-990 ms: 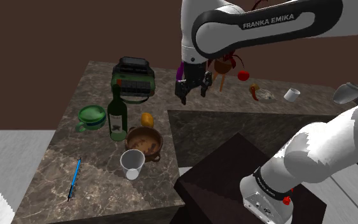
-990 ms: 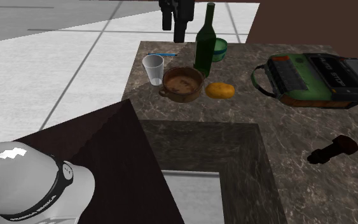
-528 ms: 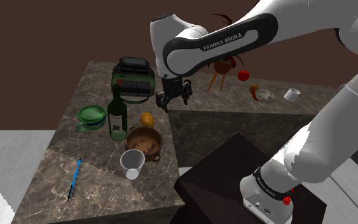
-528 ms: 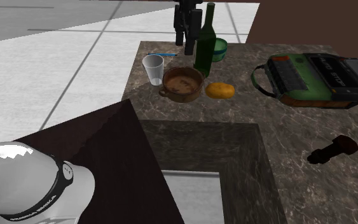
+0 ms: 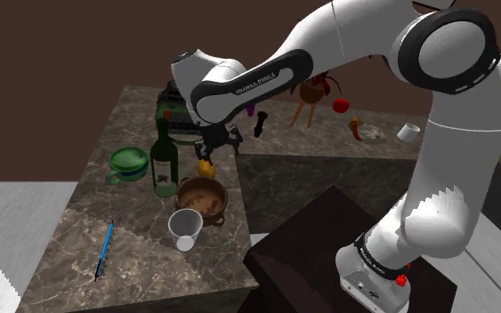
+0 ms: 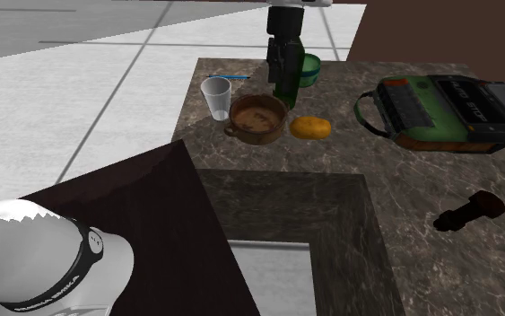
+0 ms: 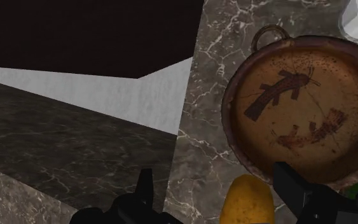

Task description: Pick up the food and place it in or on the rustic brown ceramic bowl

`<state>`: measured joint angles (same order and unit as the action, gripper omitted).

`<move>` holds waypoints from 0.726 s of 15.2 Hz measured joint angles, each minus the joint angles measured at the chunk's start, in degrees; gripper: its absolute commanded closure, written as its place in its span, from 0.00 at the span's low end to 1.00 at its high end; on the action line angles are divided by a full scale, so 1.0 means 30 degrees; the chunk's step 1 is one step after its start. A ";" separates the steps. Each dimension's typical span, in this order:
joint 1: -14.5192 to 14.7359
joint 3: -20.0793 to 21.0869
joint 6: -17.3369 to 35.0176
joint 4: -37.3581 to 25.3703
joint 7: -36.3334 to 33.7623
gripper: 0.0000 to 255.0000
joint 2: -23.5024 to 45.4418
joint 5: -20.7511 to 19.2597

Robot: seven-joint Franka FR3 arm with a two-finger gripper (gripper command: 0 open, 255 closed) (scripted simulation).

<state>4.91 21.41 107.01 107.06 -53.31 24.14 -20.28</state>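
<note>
The food, a yellow-orange potato-like lump [image 5: 206,167], lies on the marble counter just beyond the brown bowl [image 5: 202,197], which has dark marks inside. My black gripper [image 5: 211,147] hangs close above the food. In the wrist view the food [image 7: 248,201] sits between my open fingers [image 7: 287,181], nearer one of them and touching neither. The bowl [image 7: 298,118] lies just in front of the food. In the second exterior view the gripper [image 6: 282,76] hovers behind the bowl [image 6: 258,118], and the food [image 6: 310,127] lies to the bowl's right.
A green wine bottle [image 5: 164,160], a green cup [image 5: 128,162] and a clear cup [image 5: 184,229] crowd around the bowl. A green radio [image 5: 186,111] stands behind. A blue pen [image 5: 104,251] lies near the front. An open gap down to the floor is beside the counter.
The arm has swung to the shoulder view's left and come down, from over the back counter's edge to just above the food. The fingers stay open.
</note>
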 measured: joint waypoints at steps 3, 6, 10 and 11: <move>0.0806 -0.0583 -0.0498 -0.2382 -0.1019 0.00 0.2627 -0.0966; 0.1540 -0.1238 -0.1049 -0.4849 -0.1696 0.00 0.5147 -0.1695; 0.2689 -0.2171 -0.2609 -0.9830 -0.2020 0.00 0.9156 -0.2329; 0.2886 -0.2379 -0.2989 -1.0896 -0.2018 0.00 0.9985 -0.2419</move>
<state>13.56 14.28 98.04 74.37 -59.36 54.10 -27.54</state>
